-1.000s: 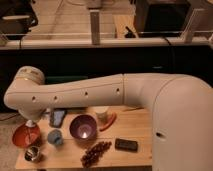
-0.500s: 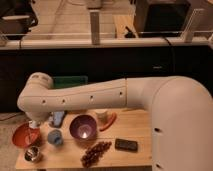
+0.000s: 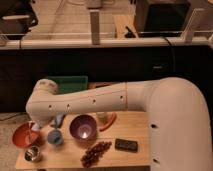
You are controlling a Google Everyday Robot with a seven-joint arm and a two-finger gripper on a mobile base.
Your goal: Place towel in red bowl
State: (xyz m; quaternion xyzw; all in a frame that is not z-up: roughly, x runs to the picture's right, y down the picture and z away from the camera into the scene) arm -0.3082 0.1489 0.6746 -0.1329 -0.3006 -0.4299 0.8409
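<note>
**Gripper [image 3: 33, 129] down at the red bowl [image 3: 20, 136]**

Camera view: my gripper hangs under the wrist at the red bowl's right rim, jaws together. A pale bit shows there, and I cannot tell whether it is the towel. The purple bowl [image 3: 83, 127] stands further right, with a blue cup [image 3: 54, 136] between the bowls.

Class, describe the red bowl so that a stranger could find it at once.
Start at the wooden table and go to its left end. The red bowl sits there, with the gripper just over its right edge. It is orange-red and wide, unlike the purple bowl and the small metal cup in front.
</note>
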